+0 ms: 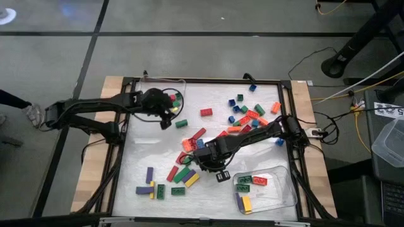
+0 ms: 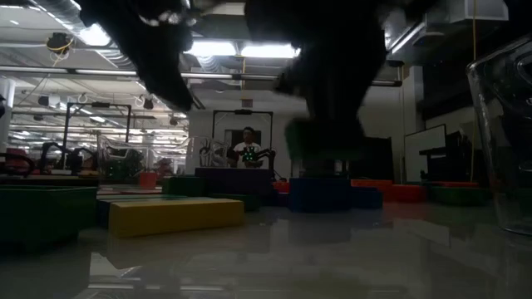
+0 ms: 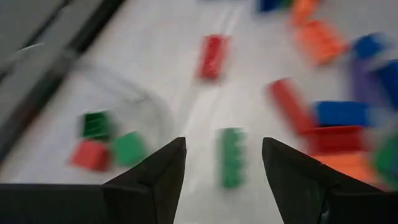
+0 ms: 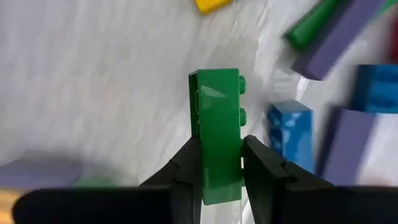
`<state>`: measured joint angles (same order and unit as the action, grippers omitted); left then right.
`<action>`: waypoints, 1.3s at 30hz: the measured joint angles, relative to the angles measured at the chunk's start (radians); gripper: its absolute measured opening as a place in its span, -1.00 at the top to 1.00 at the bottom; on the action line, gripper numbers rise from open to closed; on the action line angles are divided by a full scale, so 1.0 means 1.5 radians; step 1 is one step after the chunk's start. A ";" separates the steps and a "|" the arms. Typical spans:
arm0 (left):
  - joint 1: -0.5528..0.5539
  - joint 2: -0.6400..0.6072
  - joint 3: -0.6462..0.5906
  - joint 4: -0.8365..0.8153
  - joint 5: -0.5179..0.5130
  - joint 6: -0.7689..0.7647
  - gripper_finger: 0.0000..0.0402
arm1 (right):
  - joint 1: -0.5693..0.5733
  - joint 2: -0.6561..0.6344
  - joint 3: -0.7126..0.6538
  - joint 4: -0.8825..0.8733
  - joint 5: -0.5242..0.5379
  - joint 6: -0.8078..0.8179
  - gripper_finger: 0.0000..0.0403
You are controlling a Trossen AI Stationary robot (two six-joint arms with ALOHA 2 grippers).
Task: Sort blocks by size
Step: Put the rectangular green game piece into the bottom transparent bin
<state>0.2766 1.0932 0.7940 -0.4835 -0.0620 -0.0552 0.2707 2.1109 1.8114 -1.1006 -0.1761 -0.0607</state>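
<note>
A long green brick (image 4: 217, 134) sits pinched between the narrow fingers of the right gripper (image 1: 209, 157) at mid-table, above scattered blocks (image 1: 249, 113). Held near one end, it could twist loose in the air, or drop onto the blue brick (image 4: 291, 134) below it. The left gripper (image 3: 222, 171), fingers spread wide and empty, hovers near the far tray (image 1: 183, 82).

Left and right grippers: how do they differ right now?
The right gripper has its jaws shut on a long green block; the left gripper has open, empty jaws. The right works mid-table above loose blocks; the left is by the far-left clear tray. Both are dark and two-fingered.
</note>
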 joint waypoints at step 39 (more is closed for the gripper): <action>-0.511 -0.038 0.000 -0.004 0.111 -0.424 0.12 | 0.362 -0.011 0.223 -0.314 0.193 0.456 0.54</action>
<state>-0.4906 1.0367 0.7940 -0.4892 0.1048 -0.6914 0.8137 2.0941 2.1452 -1.5715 0.1135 0.6235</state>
